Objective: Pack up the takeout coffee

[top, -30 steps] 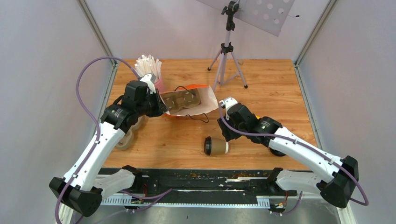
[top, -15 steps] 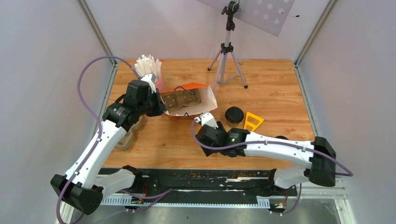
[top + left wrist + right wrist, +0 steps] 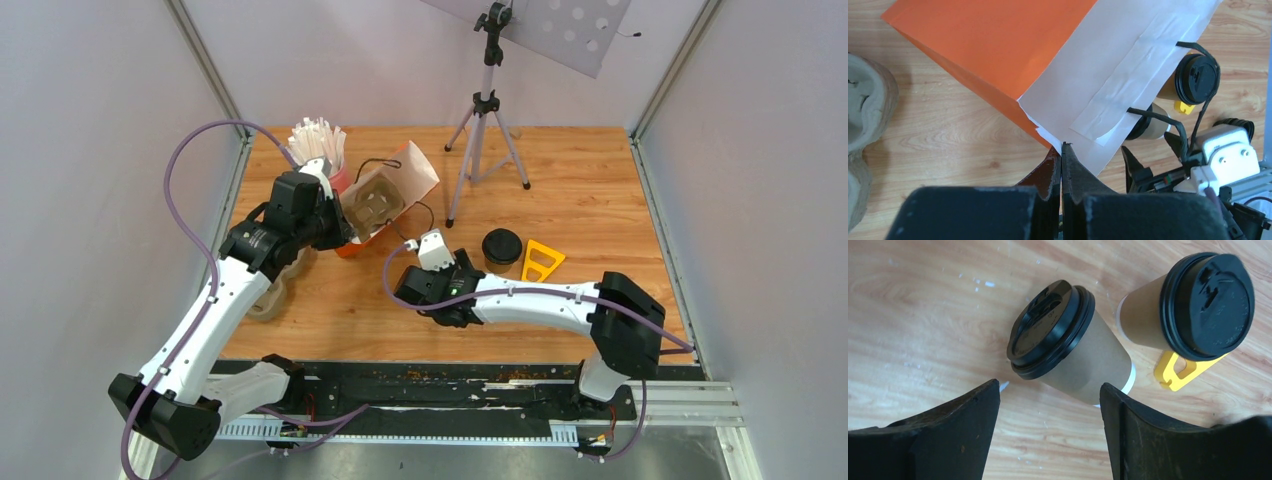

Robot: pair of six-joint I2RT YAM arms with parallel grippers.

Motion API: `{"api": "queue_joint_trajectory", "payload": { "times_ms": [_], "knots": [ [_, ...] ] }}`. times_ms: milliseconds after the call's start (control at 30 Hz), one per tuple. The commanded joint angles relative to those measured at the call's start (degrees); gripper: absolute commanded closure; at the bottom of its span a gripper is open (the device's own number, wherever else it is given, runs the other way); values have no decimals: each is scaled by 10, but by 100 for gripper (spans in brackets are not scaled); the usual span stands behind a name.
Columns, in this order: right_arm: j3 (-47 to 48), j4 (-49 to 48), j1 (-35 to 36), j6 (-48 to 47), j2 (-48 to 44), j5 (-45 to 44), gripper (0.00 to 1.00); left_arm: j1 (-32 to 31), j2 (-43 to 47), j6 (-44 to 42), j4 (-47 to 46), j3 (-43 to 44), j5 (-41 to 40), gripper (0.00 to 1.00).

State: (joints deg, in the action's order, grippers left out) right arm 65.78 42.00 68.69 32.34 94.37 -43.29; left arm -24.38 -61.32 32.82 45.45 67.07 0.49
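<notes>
Wooden table (image 3: 590,180) inside a grey-walled booth, tripod (image 3: 485,120) at the back – one arm holds a paper bag, the other hangs over a coffee cup.
The left gripper (image 3: 1062,156) has its fingers pressed together on the edge of the orange-and-white bag (image 3: 998,45), holding it tilted with its mouth open; a pulp cup tray (image 3: 375,203) sits inside. The right gripper (image 3: 1048,387) is spread wide, its fingers on either side of the brown coffee cup (image 3: 1083,352) with the black lid and apart from it – whether that cup stands or lies I cannot tell. The cup is on the table near the bag's mouth. A second lidded cup (image 3: 502,246) stands just beside a yellow plastic piece (image 3: 540,260). A pink cup of white sticks (image 3: 320,145) stands behind the bag.
</notes>
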Motion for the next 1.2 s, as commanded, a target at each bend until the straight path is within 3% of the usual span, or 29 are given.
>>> {"api": "queue_joint_trajectory", "payload": {
  "times_ms": [0,633,1167],
  "knots": [
    [26,-62,-26,-3,-7,-45,28,-1,-3,5,-27,16,12,100],
    [70,-88,-128,-21,35,-17,30,-1,0,5,-12,21,-4,100],
    [116,-35,-133,-5,91,46,33,-1,7,-15,-13,17,3,100]
  ]
}}
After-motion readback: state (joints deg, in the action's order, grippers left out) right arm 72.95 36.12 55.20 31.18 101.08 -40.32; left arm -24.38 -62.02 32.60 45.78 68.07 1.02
